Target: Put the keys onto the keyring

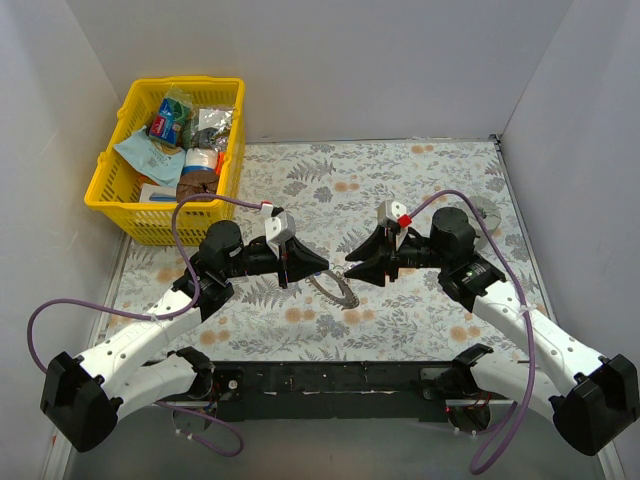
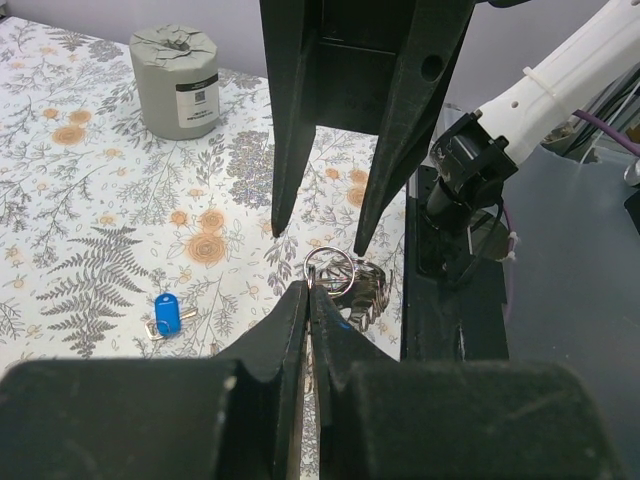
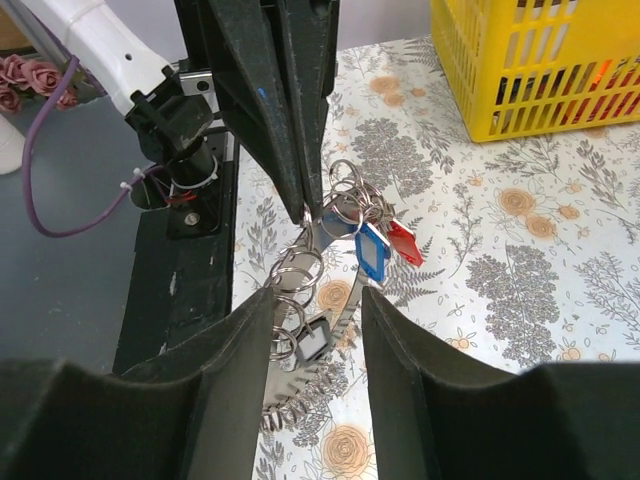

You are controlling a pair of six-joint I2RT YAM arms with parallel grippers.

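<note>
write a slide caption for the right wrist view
Shut left gripper pinches the keyring, blue key and red key bunched beside it, framed by the open right gripper

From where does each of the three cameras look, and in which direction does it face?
Top external: above and behind the arms, looking down at the table; both arms show, left gripper and right gripper tip to tip over the keyring.
Left wrist: on the left arm, facing the open right gripper; own shut fingers at bottom.
Right wrist: on the right arm, facing the left gripper; own open fingers at bottom.
Shared: both wrist views show the keyring from opposite sides.
</note>
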